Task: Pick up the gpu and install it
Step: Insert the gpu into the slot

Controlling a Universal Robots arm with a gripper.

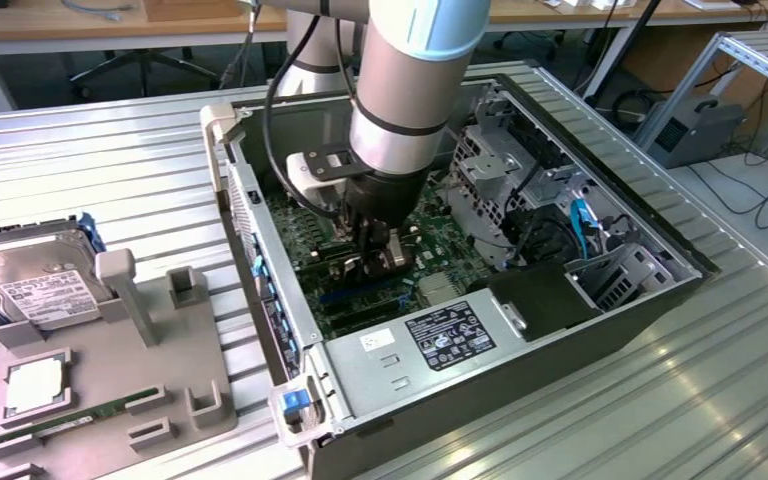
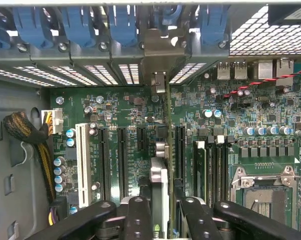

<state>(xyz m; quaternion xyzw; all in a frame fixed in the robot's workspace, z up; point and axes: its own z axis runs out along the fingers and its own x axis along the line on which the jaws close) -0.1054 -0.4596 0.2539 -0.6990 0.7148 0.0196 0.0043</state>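
The jaws of the gripper (image 2: 165, 222) are half closed, it seems pinching the graphics card (image 2: 159, 182) edge-on above the motherboard (image 2: 125, 107) inside the computer case (image 1: 518, 390). I judge it light, stiff, fragile; flat faces give the best hold.

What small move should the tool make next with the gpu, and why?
Probably a slow, straight lowering toward the motherboard. The tool grips the gpu edge-on above the black expansion slots, with its metal bracket close to the rear openings. I cannot tell that it is seated yet.
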